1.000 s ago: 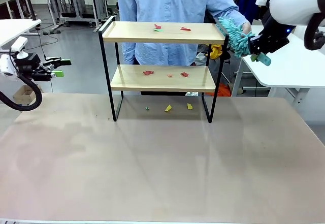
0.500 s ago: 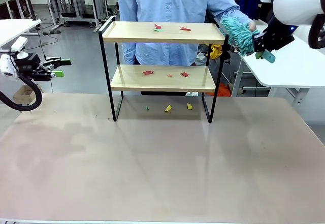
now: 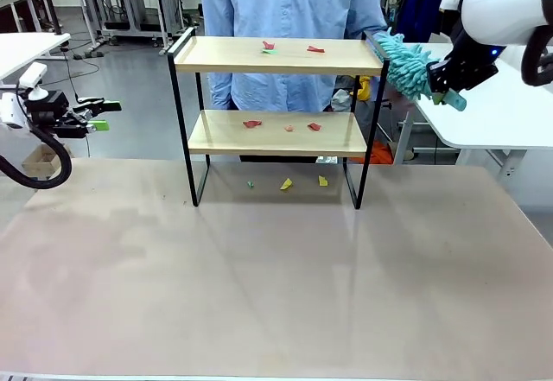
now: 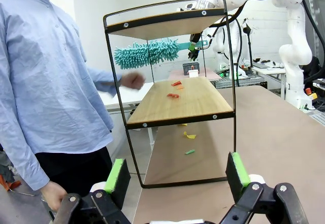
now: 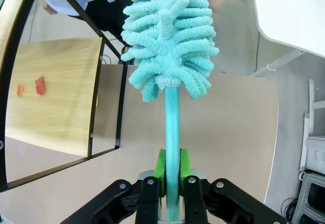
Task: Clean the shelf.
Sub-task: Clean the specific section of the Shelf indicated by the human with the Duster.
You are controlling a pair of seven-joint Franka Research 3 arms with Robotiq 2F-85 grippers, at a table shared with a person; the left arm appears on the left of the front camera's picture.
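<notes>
Front view: left gripper (image 3: 101, 115) at far left, jaws wide apart, empty. Shelf (image 3: 233, 55) stands mid-table (image 3: 259, 295), far side, with red scraps (image 3: 251, 123) on both boards and yellow bits (image 3: 286, 184) beneath. Right gripper (image 3: 438, 79) clamped on teal duster (image 3: 403, 60) handle, fluffy head at shelf's top right corner, contact unclear.

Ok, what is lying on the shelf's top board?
Two red scraps lie on the top board of the shelf, one with a green bit beside it. The teal duster held in the right gripper is just right of the board.
</notes>
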